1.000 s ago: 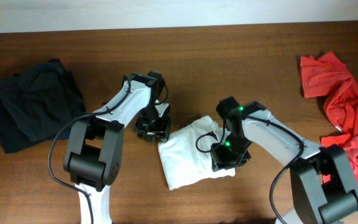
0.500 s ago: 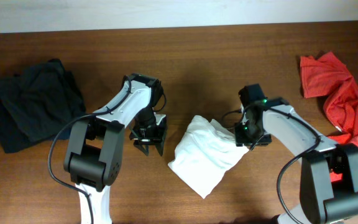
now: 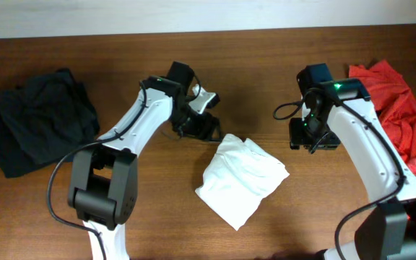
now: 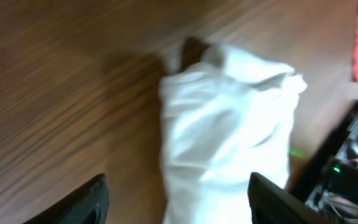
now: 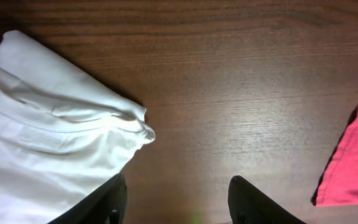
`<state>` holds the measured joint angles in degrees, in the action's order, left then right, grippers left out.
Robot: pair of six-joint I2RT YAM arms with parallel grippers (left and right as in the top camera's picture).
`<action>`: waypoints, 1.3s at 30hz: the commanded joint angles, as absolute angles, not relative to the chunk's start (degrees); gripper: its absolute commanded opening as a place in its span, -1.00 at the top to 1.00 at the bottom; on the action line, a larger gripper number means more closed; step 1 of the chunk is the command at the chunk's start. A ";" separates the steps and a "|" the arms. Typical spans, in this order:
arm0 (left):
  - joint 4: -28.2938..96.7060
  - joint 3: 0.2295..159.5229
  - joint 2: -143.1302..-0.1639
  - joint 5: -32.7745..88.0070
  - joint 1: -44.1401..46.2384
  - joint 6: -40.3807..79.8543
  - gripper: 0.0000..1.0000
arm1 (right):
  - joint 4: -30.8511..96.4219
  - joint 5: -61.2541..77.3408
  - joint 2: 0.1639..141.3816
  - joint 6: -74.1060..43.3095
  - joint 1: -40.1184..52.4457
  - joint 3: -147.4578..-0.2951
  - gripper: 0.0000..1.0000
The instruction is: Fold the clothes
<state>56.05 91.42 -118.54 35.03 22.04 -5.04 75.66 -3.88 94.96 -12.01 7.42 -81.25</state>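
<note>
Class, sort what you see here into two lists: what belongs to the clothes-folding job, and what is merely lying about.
Belongs to the job: white T-shirt, folded; black clothes, heaped; red clothes, heaped; left gripper and right gripper, both open.

Merely there: wooden table; black cable on the right arm.

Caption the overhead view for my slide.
Folded white T-shirt on table, open left gripper and open right gripper hovering either side.

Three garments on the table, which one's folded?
The white T-shirt in the middle: a compact folded bundle. The black garment at far left and the red garment at far right lie in crumpled heaps.
</note>
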 commanded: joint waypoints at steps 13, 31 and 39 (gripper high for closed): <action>53.52 91.68 -130.17 45.47 32.99 -10.35 0.37 | 77.62 -5.26 93.97 -12.27 6.98 -82.17 -0.13; 63.57 109.69 -118.34 18.44 12.38 -8.64 1.00 | 78.87 -8.54 93.97 -11.00 2.09 -82.17 -0.13; 59.59 109.69 -109.95 12.60 -5.10 -8.03 1.00 | 78.87 -7.99 94.00 -11.00 -1.72 -82.17 -0.12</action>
